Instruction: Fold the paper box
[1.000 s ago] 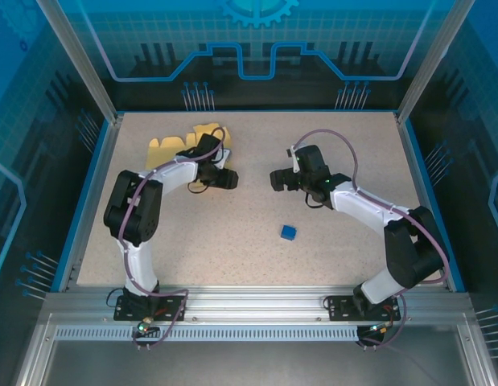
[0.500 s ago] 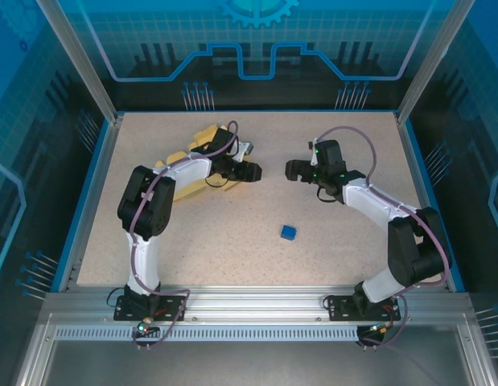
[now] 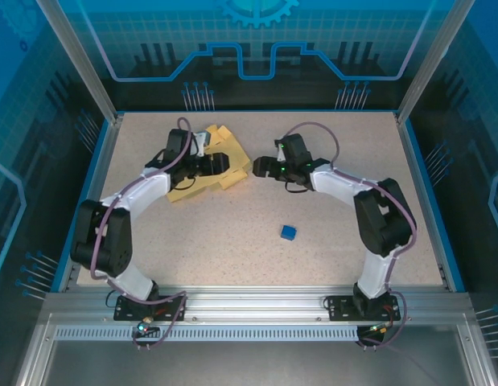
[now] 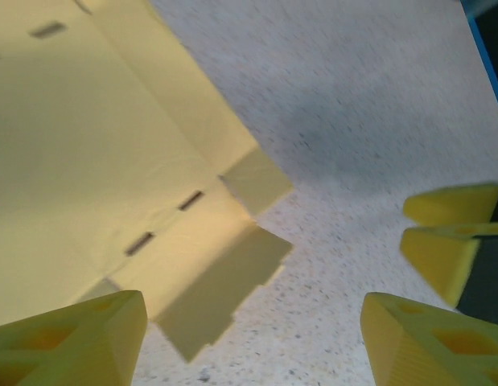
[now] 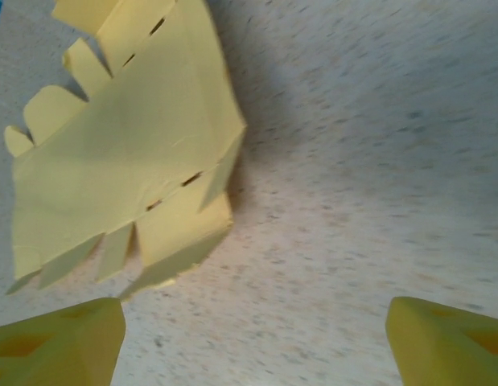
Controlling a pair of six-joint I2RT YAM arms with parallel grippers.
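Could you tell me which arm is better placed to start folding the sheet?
Left, probably: the left fingers hover open over the sheet; the right fingers sit beside its edge, above bare table.

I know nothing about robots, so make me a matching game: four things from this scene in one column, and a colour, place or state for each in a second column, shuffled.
1. box
2. cube
3. left gripper
4. right gripper

A. blue, small, lying alone
B. open, over bare table beside the box
C. pale yellow, with tabbed flaps
D. open, over the box

Pairs: 1-C, 2-A, 3-D, 4-B
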